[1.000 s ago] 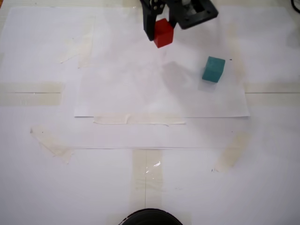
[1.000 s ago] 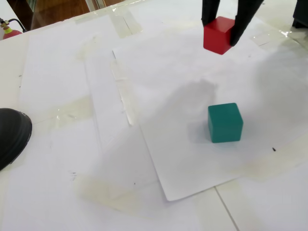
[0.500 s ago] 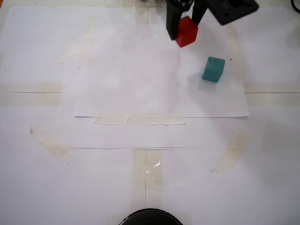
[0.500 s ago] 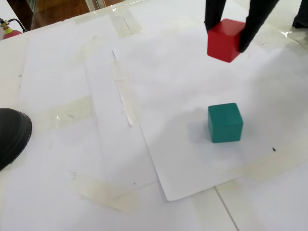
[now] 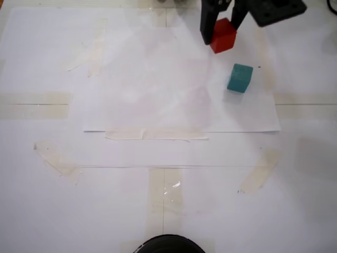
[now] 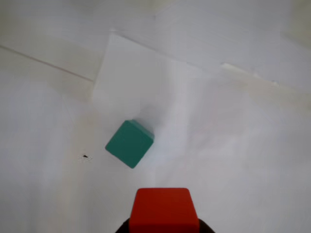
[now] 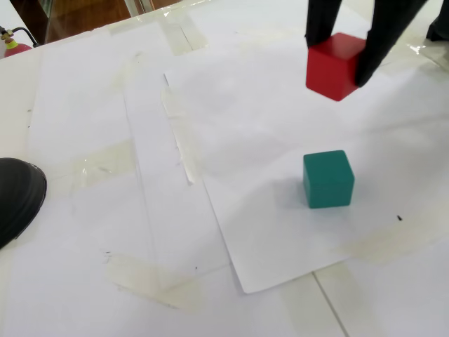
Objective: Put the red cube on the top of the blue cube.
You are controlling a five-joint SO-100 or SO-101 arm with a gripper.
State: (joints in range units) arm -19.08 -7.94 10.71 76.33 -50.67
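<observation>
Your end effector [image 7: 344, 62] has carried the red cube [image 7: 335, 66] closer to the blue cube [image 7: 327, 179], fingers clamped on red, arm cropped at frame top, blue resting below it on the bench [image 7: 84, 210].

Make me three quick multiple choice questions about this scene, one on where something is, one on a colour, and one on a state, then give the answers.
1. Where is the blue cube?
A. resting on the white paper
B. on top of the red cube
C. inside the claw

2. What colour is the cube in the claw?
A. yellow
B. red
C. black

3. What state is the red cube in?
A. lying on the paper
B. stacked on the blue cube
C. held in the air

Answers:
1. A, it sits alone on the white paper.
2. B, a red face shows between the dark fingers.
3. C, it hangs clear of the paper, gripped on both sides.
</observation>
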